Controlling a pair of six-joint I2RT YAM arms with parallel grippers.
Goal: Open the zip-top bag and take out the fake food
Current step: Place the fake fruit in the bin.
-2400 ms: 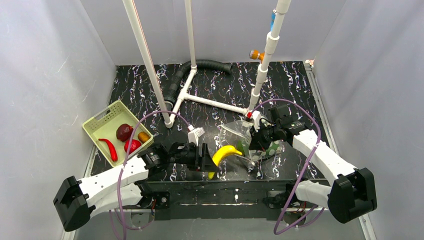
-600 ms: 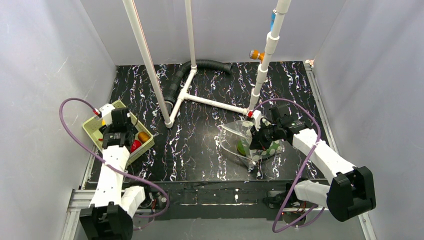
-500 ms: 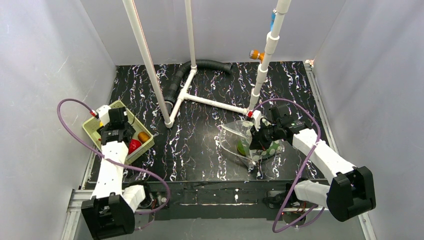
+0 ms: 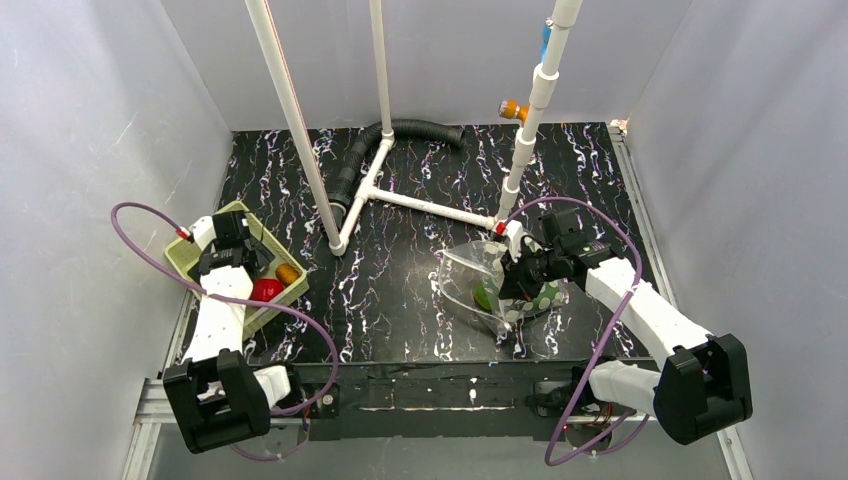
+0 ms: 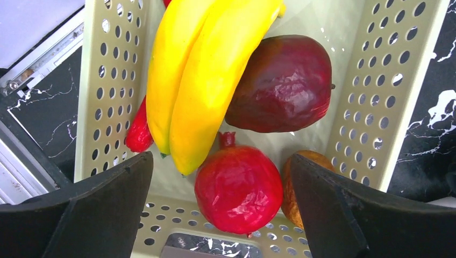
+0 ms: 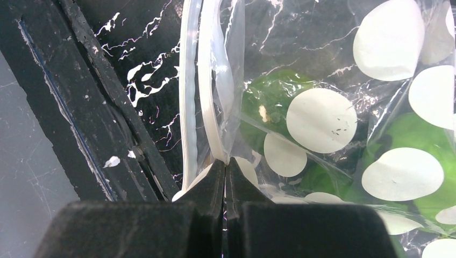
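**At least two green pieces left in the bag, six pieces in the basket**

Top view: the left gripper (image 4: 233, 243) hangs over the pale green perforated basket (image 4: 192, 246) at the table's left edge, probably because that is where removed food gets dropped. The right gripper (image 4: 512, 276) pinches the zip-top bag (image 4: 465, 265) on the right of the table, holding its mouth up and agape so the other arm can reach in. At least two green pieces show inside.

Left wrist: the left gripper (image 5: 220, 164) has its fingers spread wide, touching nothing. Below lie two yellow bananas (image 5: 209, 80), one dark red fruit (image 5: 285, 80), one red pomegranate (image 5: 239, 188), one red chili (image 5: 139, 131) and one orange-brown piece (image 5: 290, 188), which makes six.

Right wrist: the right gripper (image 6: 225, 166) is clenched on the bag's white zip edge. Green shows behind the dots in several spots; whether two pieces or more, I cannot tell.
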